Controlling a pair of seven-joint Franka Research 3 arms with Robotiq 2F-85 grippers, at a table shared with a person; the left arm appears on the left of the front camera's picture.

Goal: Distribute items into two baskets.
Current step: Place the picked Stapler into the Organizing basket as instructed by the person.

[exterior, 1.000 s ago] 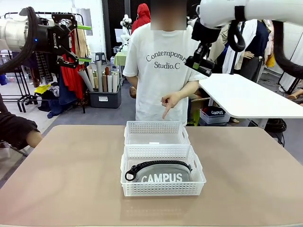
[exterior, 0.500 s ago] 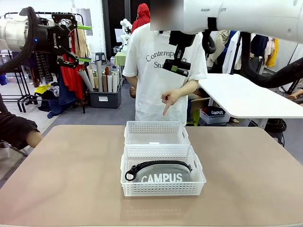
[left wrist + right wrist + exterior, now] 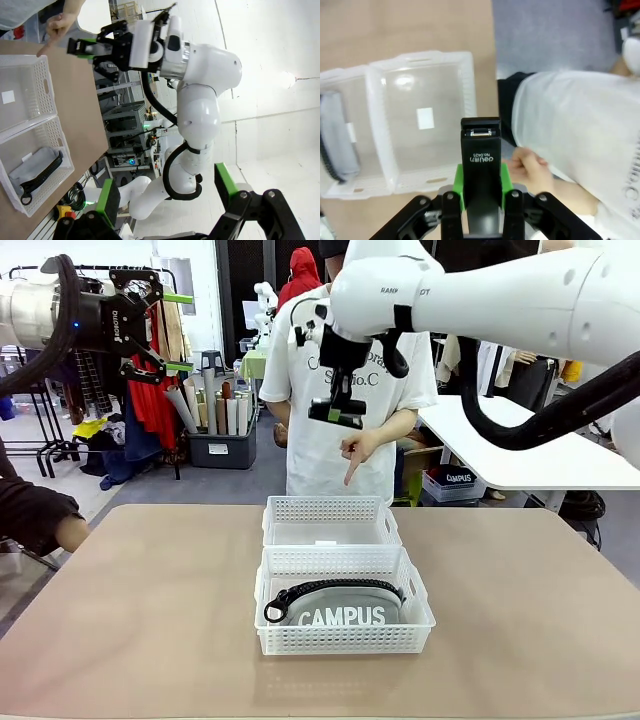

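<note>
Over the last second the right gripper (image 3: 337, 416) has been swung leftward from the picture's upper right to a spot high above the far basket (image 3: 331, 521), in front of the person's shirt. It is clamped on the stapler (image 3: 480, 165), which is seen in the right wrist view pinched between the green pads and pointing out over that basket's far rim. The left gripper (image 3: 165, 332) has not been shifted — it is held high at the left, jaws wide apart, nothing in them.

The pouch (image 3: 343, 606) is already lodged in the near basket (image 3: 344, 638), so one half of the sorting is judged done; the stapler is being brought toward the empty basket, at which the person's hand (image 3: 357, 453) is pointed. A descent and release are judged to remain.

The baskets are of stiff white plastic, rectangular, lattice-walled with clear floors, and are set touching end to end. The pouch is soft grey fabric with a black strap — slumped to fit. The stapler is a hard, smooth black block with small white print.
</note>
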